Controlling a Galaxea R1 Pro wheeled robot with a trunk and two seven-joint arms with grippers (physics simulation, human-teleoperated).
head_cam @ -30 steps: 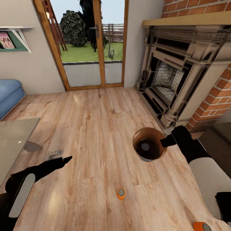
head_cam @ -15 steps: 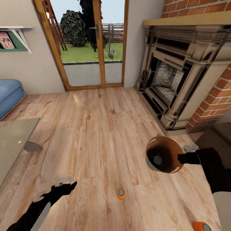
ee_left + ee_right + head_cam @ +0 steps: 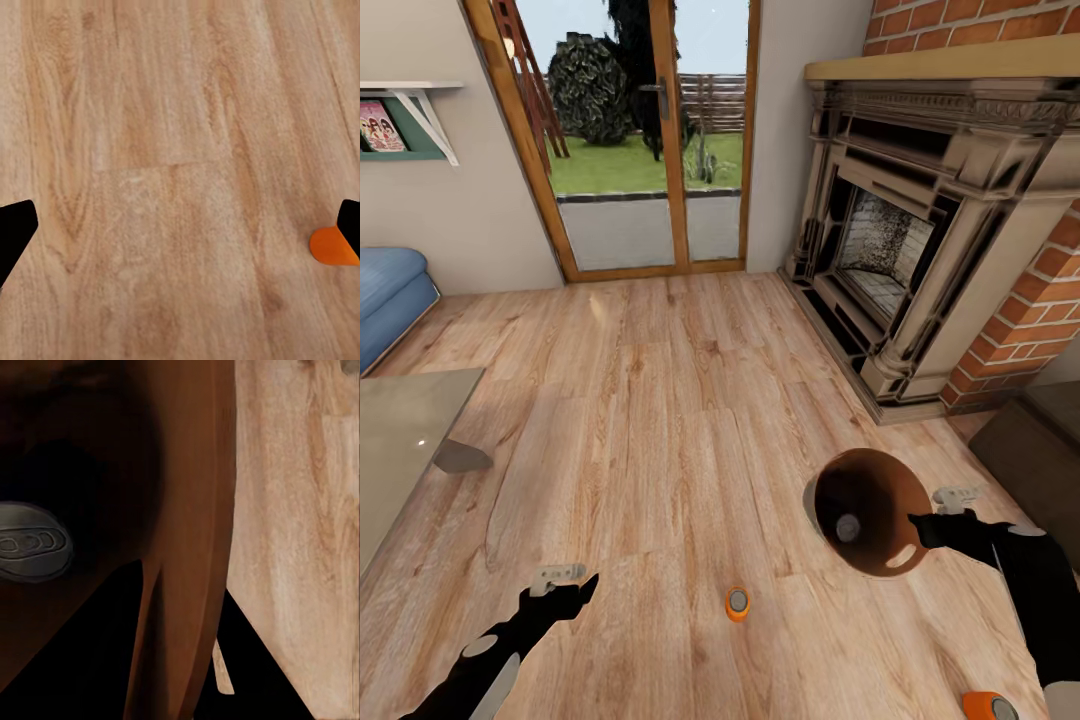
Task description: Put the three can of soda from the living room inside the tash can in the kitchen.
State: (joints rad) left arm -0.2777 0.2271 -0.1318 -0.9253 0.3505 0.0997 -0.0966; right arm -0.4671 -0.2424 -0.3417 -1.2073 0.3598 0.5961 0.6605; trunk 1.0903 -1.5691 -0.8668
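living room, head view: the right gripper (image 3: 922, 527) is closed on the rim of the trash can (image 3: 870, 520), which is carried tilted with its copper-brown inside facing the camera; 1 soda can (image 3: 848, 527), grey top showing, already lies at the bottom, and the right wrist view confirms it (image 3: 30, 544) deep inside, with the fingers pinching the wall. judged from this, 1 of 3 cans is binned and 2 are left: an orange can (image 3: 737, 603) standing on the wood floor (image 3: 660, 400) between the 2 arms, and a second orange can (image 3: 988, 706) at the lower edge of the frame, near the right arm. the left gripper (image 3: 565, 585) hovers low over the planks with its fingers spread wide and empty; in the left wrist view an orange can edge (image 3: 332, 246) sits just beside 1 fingertip. the trip to the kitchen is also outstanding. open room: bare floor lies ahead toward the glass doors (image 3: 650, 140); bounds are the glass table (image 3: 400, 440) on the left, the fireplace (image 3: 920, 250) and a dark box (image 3: 1040, 440) on the right.
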